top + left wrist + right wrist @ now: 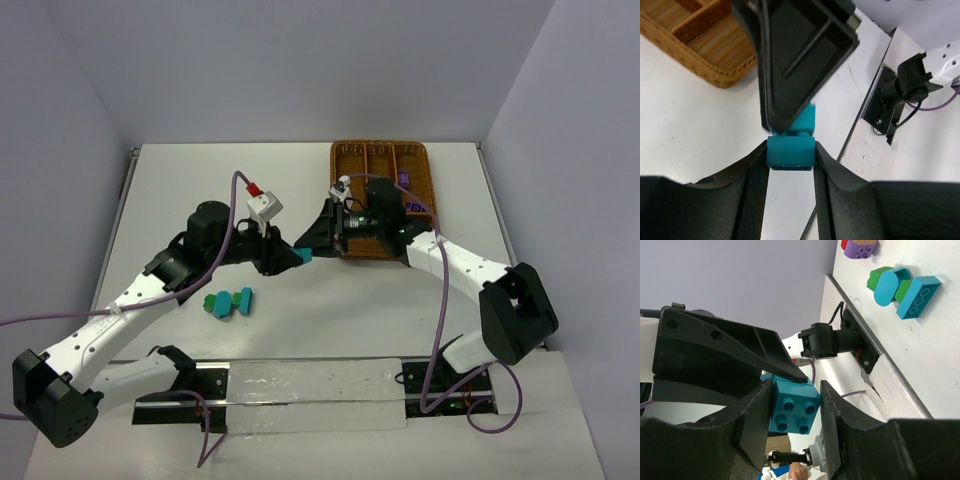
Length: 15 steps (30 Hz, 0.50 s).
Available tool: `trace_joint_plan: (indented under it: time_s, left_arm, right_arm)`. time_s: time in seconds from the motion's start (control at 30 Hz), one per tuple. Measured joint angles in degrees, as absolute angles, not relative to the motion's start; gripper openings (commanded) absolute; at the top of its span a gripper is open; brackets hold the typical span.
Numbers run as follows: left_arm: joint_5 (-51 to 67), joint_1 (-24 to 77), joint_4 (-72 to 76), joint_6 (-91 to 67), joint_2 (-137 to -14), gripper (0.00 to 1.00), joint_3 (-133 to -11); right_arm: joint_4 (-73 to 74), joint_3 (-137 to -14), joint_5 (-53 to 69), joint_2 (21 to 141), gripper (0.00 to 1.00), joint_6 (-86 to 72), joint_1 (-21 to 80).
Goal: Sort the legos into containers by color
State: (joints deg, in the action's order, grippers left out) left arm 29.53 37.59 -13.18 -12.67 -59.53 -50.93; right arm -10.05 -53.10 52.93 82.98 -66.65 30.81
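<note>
Two joined teal bricks mid-frame | left pincer (790,150) and right pincer (795,407) each squeeze one | step: looks like pulling them apart | next: bricks come apart, each pincer keeps one.

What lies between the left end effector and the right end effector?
Two joined teal legos, one pinched by the left end effector and one by the right end effector; each wrist view shows them, the top view too.

Two arms (110,320) (470,265), one wicker tray (381,145) — four teal legos (790,152) (805,120) (890,285) (918,296), two of them gripped.
</note>
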Motion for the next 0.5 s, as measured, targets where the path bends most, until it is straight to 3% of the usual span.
trace_joint_plan:
  time_s: [0.5]
  left_arm:
    - [26.35, 37.34, -14.62, -13.43, -54.79, 0.00, -48.58]
  right_arm:
    - [-6.15, -52.32, 49.47, 82.15, 0.03, -62.92, 28.48]
